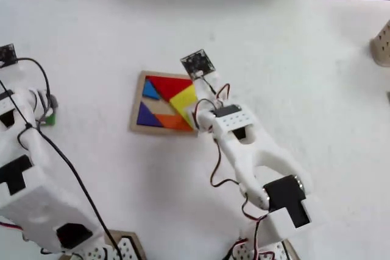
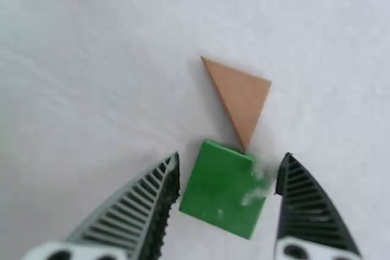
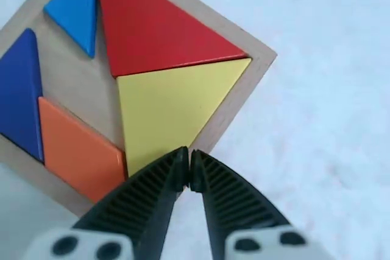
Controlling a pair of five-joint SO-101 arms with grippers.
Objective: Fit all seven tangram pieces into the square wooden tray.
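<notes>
1. Near the table's middle in the high view, the square wooden tray (image 1: 136, 103) holds five pieces: the red triangle (image 3: 158, 28), yellow triangle (image 3: 167, 108), orange piece (image 3: 79, 150), light blue triangle (image 3: 76, 4) and dark blue triangle (image 3: 21, 89). Bare wood shows between them, which I judge is room for the last two.
2. My right gripper (image 3: 187, 168) is pinched together on nothing, its tips at the yellow triangle's corner by the tray's 4 o'clock rim. I read that as a push to seat the piece, not a grasp.
3. That arm stretches from the table's 5 o'clock edge towards the tray, wrist pitched down.
4. Well apart, at the tray's 9 o'clock, the green square (image 2: 222, 187) lies flat on the table, with the tan triangle (image 2: 241, 92) touching one corner. Both are not yet placed.
5. My left gripper (image 2: 230, 162) is spread wide, its jaws either side of the green square without touching it. It points down at the table, a pose I take as lined up to pick the square.
</notes>
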